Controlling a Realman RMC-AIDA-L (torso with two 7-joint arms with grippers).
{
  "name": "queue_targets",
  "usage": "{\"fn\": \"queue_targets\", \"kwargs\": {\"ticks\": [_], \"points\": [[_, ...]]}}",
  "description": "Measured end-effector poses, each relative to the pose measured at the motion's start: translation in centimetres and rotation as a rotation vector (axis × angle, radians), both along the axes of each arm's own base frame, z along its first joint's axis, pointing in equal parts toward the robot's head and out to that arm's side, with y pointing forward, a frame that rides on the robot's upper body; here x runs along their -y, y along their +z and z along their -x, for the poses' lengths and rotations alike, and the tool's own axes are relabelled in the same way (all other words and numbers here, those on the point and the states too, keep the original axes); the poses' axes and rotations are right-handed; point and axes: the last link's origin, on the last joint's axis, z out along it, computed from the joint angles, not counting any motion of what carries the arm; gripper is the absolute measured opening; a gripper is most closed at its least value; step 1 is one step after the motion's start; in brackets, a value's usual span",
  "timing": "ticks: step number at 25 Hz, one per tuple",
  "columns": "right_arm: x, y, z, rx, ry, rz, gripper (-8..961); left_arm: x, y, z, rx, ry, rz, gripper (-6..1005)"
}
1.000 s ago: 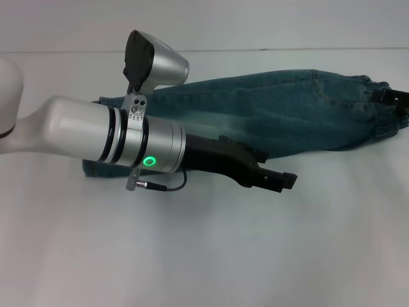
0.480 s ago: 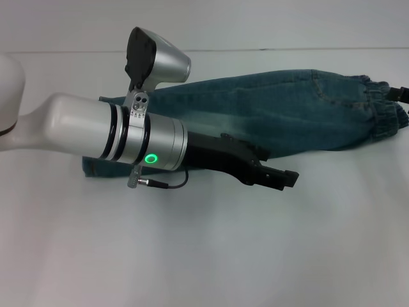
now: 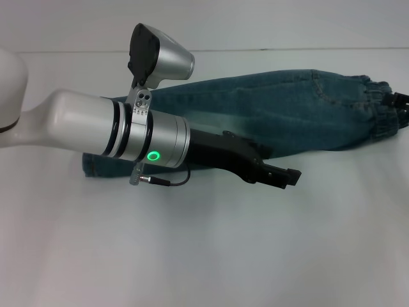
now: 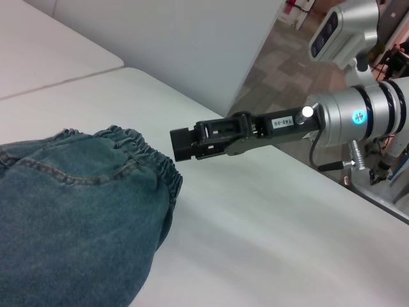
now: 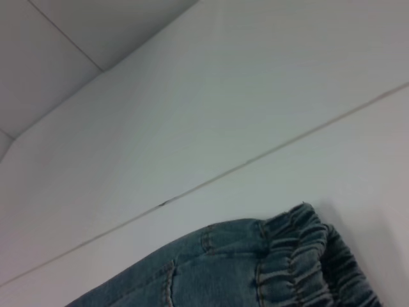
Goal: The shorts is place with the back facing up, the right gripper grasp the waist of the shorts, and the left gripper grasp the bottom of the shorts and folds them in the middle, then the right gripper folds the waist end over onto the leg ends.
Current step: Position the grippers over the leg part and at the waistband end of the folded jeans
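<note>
Back at the waistband (image 3: 382,109), the right gripper (image 3: 401,101) reappears, fingers unreadable. Folded blue shorts (image 3: 268,115) lie across the far tabletop (image 3: 204,256); the left gripper (image 3: 287,178) hovers open nearer, over bare surface.

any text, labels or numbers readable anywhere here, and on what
"148-05" or close, printed upside down and hard to read: a small white label on the right gripper, in the left wrist view.
No print or tag shows on the shorts.
No text on the left gripper.
</note>
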Motion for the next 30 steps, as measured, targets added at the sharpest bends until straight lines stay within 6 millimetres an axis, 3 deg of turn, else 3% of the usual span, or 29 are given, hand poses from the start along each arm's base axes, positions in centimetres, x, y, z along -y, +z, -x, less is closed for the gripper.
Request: {"fn": "queue_targets", "kwargs": {"ticks": [30], "points": [[-0.7,-1.5,1.3,-0.008,0.040,0.012,882,-0.1,0.0,0.0,0.002,0.004,-0.005,849]]}}
